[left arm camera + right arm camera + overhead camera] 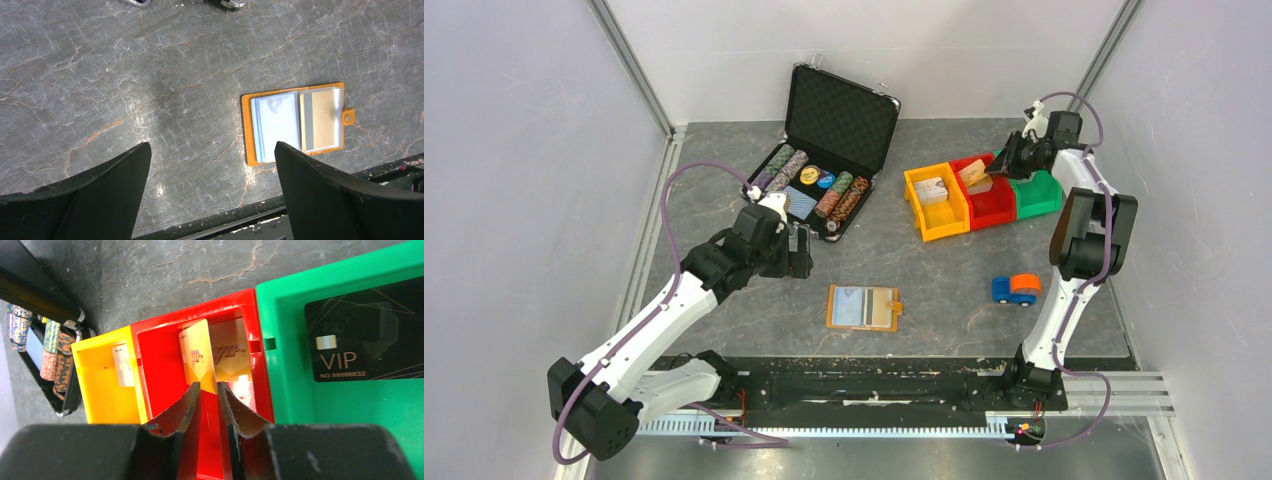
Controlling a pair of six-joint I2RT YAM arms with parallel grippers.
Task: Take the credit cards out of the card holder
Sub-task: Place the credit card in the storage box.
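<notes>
The orange card holder (834, 308) (246, 130) lies open flat on the table near the front edge. It holds credit cards in clear sleeves, a light blue one (277, 125) and a beige one (324, 120). My left gripper (802, 252) (212, 145) hovers open up and to the left of the holder, nothing between its fingers. My right gripper (1009, 162) (208, 386) is far off over the red bin (996, 208) (160, 365). Its jaws stand slightly apart, wider than the tilted gold VIP card (197, 357) at their tips.
A yellow bin (936, 222) (100, 390) and a green bin (1039, 195) (350, 405) flank the red one; the green holds a black VIP card (365, 335). An open black chip case (839, 120) stands at the back. A blue and orange toy (1016, 289) lies right of the holder.
</notes>
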